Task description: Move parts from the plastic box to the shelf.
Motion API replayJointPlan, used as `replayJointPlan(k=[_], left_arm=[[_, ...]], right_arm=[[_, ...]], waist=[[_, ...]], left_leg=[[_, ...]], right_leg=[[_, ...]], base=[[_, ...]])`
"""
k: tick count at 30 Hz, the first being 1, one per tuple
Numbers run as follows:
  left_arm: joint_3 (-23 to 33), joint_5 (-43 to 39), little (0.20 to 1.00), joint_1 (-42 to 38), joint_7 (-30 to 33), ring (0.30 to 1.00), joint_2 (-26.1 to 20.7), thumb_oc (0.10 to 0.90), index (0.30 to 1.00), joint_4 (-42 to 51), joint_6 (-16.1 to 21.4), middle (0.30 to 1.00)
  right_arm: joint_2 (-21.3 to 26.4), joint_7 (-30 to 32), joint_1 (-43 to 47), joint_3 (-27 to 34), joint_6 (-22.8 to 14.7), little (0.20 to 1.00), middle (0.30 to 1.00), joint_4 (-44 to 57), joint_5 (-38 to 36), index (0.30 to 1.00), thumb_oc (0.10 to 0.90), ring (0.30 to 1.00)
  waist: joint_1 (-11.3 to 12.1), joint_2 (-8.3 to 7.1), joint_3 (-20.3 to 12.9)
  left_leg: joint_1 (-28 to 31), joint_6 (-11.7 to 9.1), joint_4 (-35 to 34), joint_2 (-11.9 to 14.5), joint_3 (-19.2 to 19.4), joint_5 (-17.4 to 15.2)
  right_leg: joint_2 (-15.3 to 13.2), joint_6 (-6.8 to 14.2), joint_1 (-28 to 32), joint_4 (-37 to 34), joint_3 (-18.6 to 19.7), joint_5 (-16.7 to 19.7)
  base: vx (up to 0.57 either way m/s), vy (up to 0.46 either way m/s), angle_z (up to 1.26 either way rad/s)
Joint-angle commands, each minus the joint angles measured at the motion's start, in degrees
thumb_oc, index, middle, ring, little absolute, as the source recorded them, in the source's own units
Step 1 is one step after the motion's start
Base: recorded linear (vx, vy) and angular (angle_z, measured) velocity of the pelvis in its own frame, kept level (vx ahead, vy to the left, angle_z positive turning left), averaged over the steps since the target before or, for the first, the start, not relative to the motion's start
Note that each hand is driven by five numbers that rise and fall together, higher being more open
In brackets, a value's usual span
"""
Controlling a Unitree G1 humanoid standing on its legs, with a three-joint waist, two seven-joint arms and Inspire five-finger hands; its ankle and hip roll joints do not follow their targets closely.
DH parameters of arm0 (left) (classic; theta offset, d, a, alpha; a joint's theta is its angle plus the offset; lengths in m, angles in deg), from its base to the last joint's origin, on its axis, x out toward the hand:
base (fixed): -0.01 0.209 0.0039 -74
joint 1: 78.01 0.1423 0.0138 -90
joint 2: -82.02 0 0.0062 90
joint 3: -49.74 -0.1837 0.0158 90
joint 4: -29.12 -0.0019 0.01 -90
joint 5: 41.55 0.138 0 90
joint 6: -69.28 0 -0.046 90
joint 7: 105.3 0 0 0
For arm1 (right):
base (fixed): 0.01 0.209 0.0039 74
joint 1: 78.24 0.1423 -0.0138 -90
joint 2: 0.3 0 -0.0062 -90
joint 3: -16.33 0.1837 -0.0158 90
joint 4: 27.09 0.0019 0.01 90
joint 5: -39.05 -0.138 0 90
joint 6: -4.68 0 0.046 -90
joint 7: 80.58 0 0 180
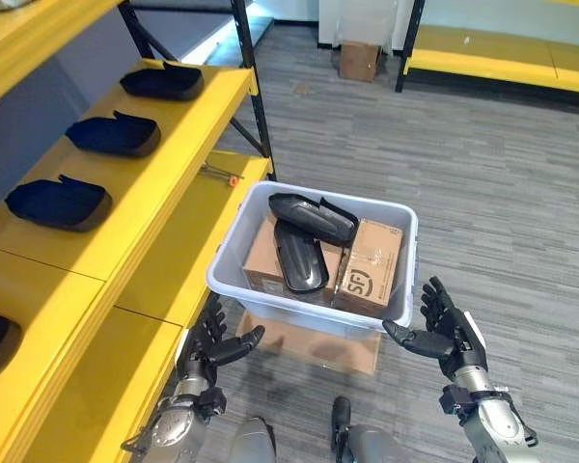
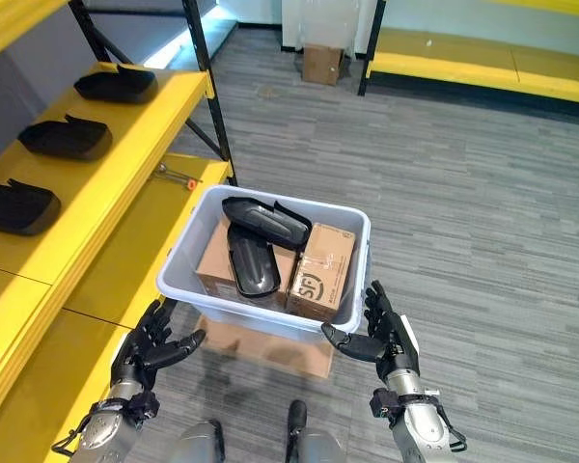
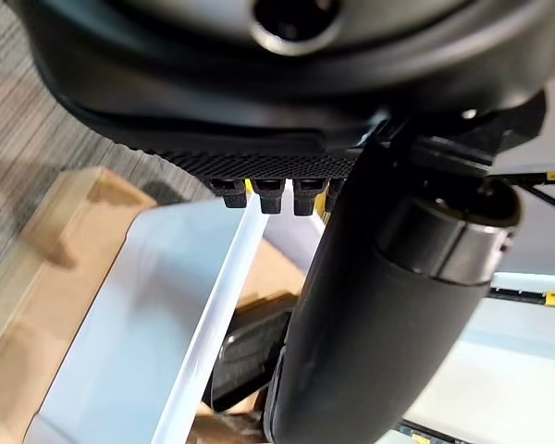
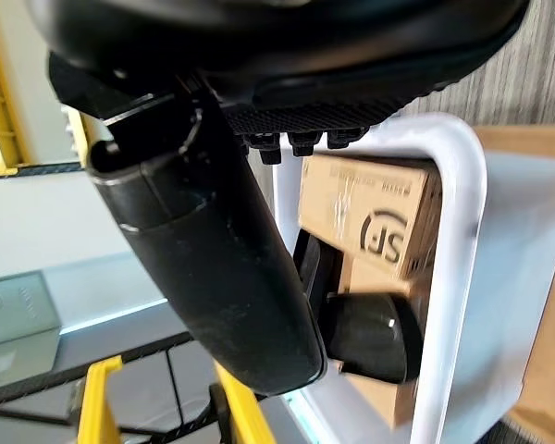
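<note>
Two black parts lying in the grey plastic box, crossed one over the other on top of cardboard cartons, just ahead of and between both hands. Probably light, stiff moulded shells with a glossy, likely slippery skin; hard enough to take a firm pinch, yet liable to scuff or slide if squeezed on the curved face. Best taken across the narrow width near the middle, thumb on one long edge and fingers on the other, starting with the upper part, since it pins the lower part. Left hand held low beside the box's near corner, fingers spread and loosely extended, thumb out toward the box wall, holding nothing. Right hand mirrored at the opposite near corner, palm turned inward, fingers spread upward, thumb reaching toward the rim, likewise empty and apart from the plastic. Both wrists raised with palms facing each other across the box. Four similar parts already resting on the yellow shelf out beyond the left hand, with free shelf boards close to that hand.
</note>
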Motion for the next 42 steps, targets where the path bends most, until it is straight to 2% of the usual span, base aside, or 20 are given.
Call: replayJointPlan(k=[1, 2, 4, 5, 7, 9, 14, 18, 24, 32, 36, 37, 39, 42], left_arm=[[4.0, 0.2, 1.000, -2.2, 0.3, 1.000, -1.7, 0.900, 1.000, 5.6, 5.7, 1.000], [3.9, 0.3, 1.000, -2.0, 0.1, 1.000, -1.8, 0.900, 1.000, 5.5, 5.7, 1.000], [4.0, 0.2, 1.000, -2.2, -0.1, 1.000, -1.9, 0.900, 1.000, 5.3, 5.8, 1.000], [3.6, 0.3, 1.000, -2.2, -0.6, 1.000, -2.4, 0.900, 1.000, 5.4, 5.7, 1.000], [3.5, 0.4, 1.000, -2.1, -0.7, 1.000, -2.8, 0.900, 1.000, 5.7, 5.7, 1.000], [3.2, 0.5, 1.000, -1.9, -1.2, 1.000, -3.5, 0.900, 1.000, 6.0, 5.5, 1.000], [2.8, 0.3, 1.000, -2.8, -1.0, 1.000, -4.6, 0.900, 1.000, 6.1, 5.4, 1.000], [2.8, 0.4, 1.000, -3.0, -0.9, 1.000, -5.1, 0.900, 1.000, 6.0, 5.1, 1.000], [2.9, 0.4, 1.000, -2.7, -1.2, 1.000, -5.3, 0.900, 1.000, 5.8, 4.8, 1.000], [2.9, 0.7, 1.000, -2.4, -2.3, 1.000, -5.4, 0.900, 1.000, 5.7, 4.3, 1.000], [2.4, 0.4, 1.000, -2.4, -3.7, 1.000, -5.7, 0.900, 1.000, 5.3, 3.8, 1.000], [2.4, 0.4, 1.000, -2.4, -3.8, 1.000, -5.6, 0.900, 1.000, 5.3, 3.8, 1.000], [1.8, -0.3, 1.000, -2.5, -4.7, 1.000, -6.2, 0.900, 1.000, 5.2, 3.5, 1.000], [1.4, -0.8, 1.000, -2.6, -5.2, 1.000, -6.6, 0.900, 1.000, 5.2, 3.3, 1.000]], right_arm=[[2.2, 0.8, 0.0, 2.3, -6.7, 1.000, 1.000, 5.8, -2.0, 1.000, 0.900, 1.000], [2.0, 0.5, -0.2, 2.0, -6.6, 1.000, 1.000, 5.8, -2.0, 1.000, 0.900, 1.000], [1.8, 0.1, -0.5, 2.4, -6.5, 1.000, 1.000, 5.9, -1.7, 1.000, 0.900, 1.000], [1.4, 0.0, -0.8, 2.6, -6.3, 1.000, 1.000, 6.0, -1.4, 1.000, 0.900, 1.000], [1.0, 0.1, -0.8, 2.7, -6.2, 1.000, 1.000, 6.2, -1.3, 1.000, 0.900, 1.000], [0.4, -0.5, -1.0, 2.5, -5.7, 1.000, 1.000, 6.3, -0.8, 1.000, 0.900, 1.000], [-0.1, -0.6, -0.2, 1.6, -5.3, 1.000, 1.000, 6.0, 0.1, 1.000, 0.900, 1.000], [-0.2, -0.6, 0.2, 1.2, -4.9, 1.000, 1.000, 5.8, 0.5, 1.000, 0.900, 1.000], [0.2, -0.9, 0.3, 1.0, -4.7, 1.000, 1.000, 6.2, 2.3, 1.000, 0.900, 1.000], [2.6, -0.3, 1.4, 2.7, -4.9, 1.000, 1.000, 6.5, 6.8, 1.000, 0.900, 1.000], [7.7, 1.8, 5.6, 5.2, -5.3, 1.000, 1.000, 5.3, 11.8, 1.000, 0.900, 1.000], [7.7, 1.8, 5.7, 5.2, -5.4, 1.000, 1.000, 5.3, 11.8, 1.000, 0.900, 1.000], [11.3, 2.4, 9.1, 5.2, -5.2, 1.000, 1.000, 4.7, 13.7, 1.000, 0.900, 1.000], [13.8, 2.7, 11.5, 4.6, -4.8, 1.000, 1.000, 3.9, 15.6, 1.000, 0.900, 1.000]], waist=[[-0.2, 2.98, -0.3], [-0.2, 3.24, -0.5], [-0.5, 3.71, -1.1], [-0.7, 3.75, -1.7], [-0.6, 3.45, -1.8], [-0.6, 2.66, -2.3], [-0.4, 1.40, -3.0], [-0.4, 0.71, -3.6], [-0.6, -0.16, -4.4], [-0.6, -1.11, -5.2], [0.1, -1.78, -5.7], [0.0, -1.74, -5.7], [0.8, -2.14, -5.6], [1.3, -2.28, -5.4]], left_leg=[[2.7, -1.8, -5.5, 4.7, 0.2, 10.8], [4.6, -1.7, -5.9, 4.4, 0.5, 9.2], [5.3, -2.0, -6.5, 4.5, 1.9, 8.9], [5.9, -1.8, -4.8, 3.4, 2.4, 7.4], [6.4, -1.5, -4.1, 2.5, 2.4, 6.4], [6.8, -0.7, -2.3, 0.6, 3.4, 3.4], [6.4, 0.4, 1.0, -1.5, 4.7, -0.1], [6.8, 1.1, 1.2, -2.3, 5.8, -1.3], [7.6, 1.8, 1.3, -2.8, 7.2, -2.5], [8.3, 1.7, 0.4, -2.5, 7.1, -2.3], [8.5, 1.1, -0.7, -2.0, 6.5, -1.6], [8.5, 1.1, -0.8, -2.0, 6.5, -1.5], [8.2, 0.7, -1.1, -1.7, 6.0, -1.0], [8.0, 0.5, -1.4, -1.6, 5.5, -0.7]], right_leg=[[-4.5, 7.1, 5.3, 2.7, 4.5, -8.3], [-4.7, 7.4, 5.5, 3.4, 5.0, -8.9], [-5.0, 7.8, 5.5, 3.4, 5.2, -8.7], [-6.3, 8.3, 6.4, 2.9, 5.4, -7.9], [-6.8, 8.7, 7.1, 2.2, 6.2, -7.4], [-9.1, 10.0, 8.9, 0.1, 6.9, -6.2], [-11.7, 11.6, 9.6, -2.3, 7.6, -4.4], [-12.7, 12.6, 9.3, -3.6, 8.3, -2.6], [-13.3, 13.5, 8.9, -4.4, 8.7, -1.2], [-13.1, 13.7, 9.4, -4.7, 8.1, -1.3], [-12.7, 13.6, 10.1, -5.2, 7.0, -1.4], [-12.7, 13.6, 10.1, -5.2, 6.9, -1.4], [-12.4, 13.5, 10.3, -5.3, 6.3, -1.6], [-12.3, 13.4, 10.4, -5.3, 5.7, -1.8]], base=[[0.16, 0.187, -0.73], [0.15, 0.198, -0.94], [0.14, 0.188, -0.72], [0.15, 0.212, -0.30], [0.13, 0.188, -0.18], [0.14, 0.236, -0.33], [0.07, 0.148, -0.08], [0.04, 0.092, -0.07], [0.03, 0.057, -0.10], [0.04, 0.003, -0.05], [0.03, -0.030, 0.07], [0.03, -0.042, 0.11], [0.01, -0.036, 0.06], [0.01, -0.026, 0.13]])
